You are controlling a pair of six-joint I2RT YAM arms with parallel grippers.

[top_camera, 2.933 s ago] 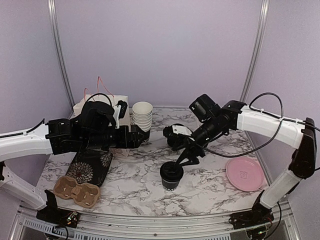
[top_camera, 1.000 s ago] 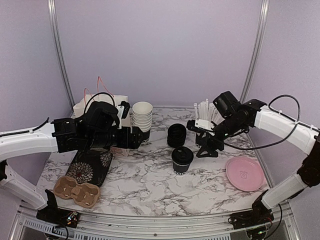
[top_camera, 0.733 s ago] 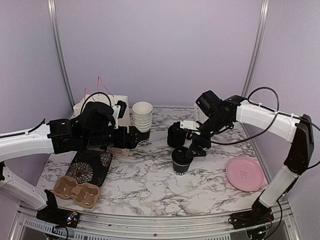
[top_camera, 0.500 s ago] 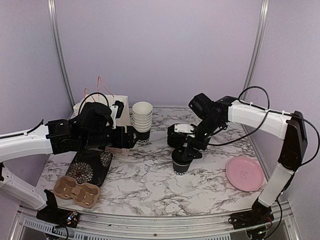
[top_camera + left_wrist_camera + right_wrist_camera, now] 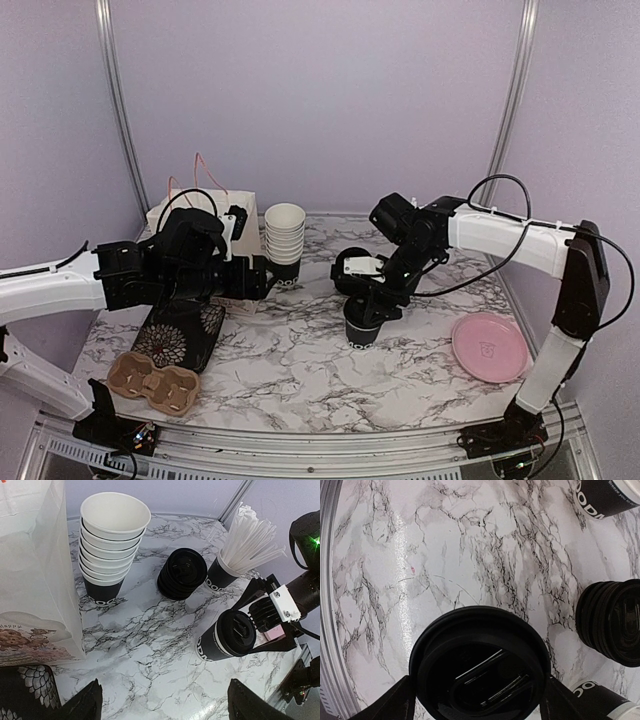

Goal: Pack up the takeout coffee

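Upright on the glossy, grey-veined marble desk [image 5: 445, 555], between the spread fingers [image 5: 390, 704] of the right hand [image 5: 477, 700]: a tapered black paper coffee cup [image 5: 212, 649] with round moulded plastic lid [image 5: 480, 662]. Well apart from the left hand [image 5: 165, 707], also spread and holding nothing.

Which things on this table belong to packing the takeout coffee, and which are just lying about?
For the job: lidded black paper cup with white lettering; likely the brown cardboard two-cup carrier and white paper bag.

Lying about: stack of white-lined paper cups; stack of black plastic lids; black cup of white straws; pink round plate; black floral tray.
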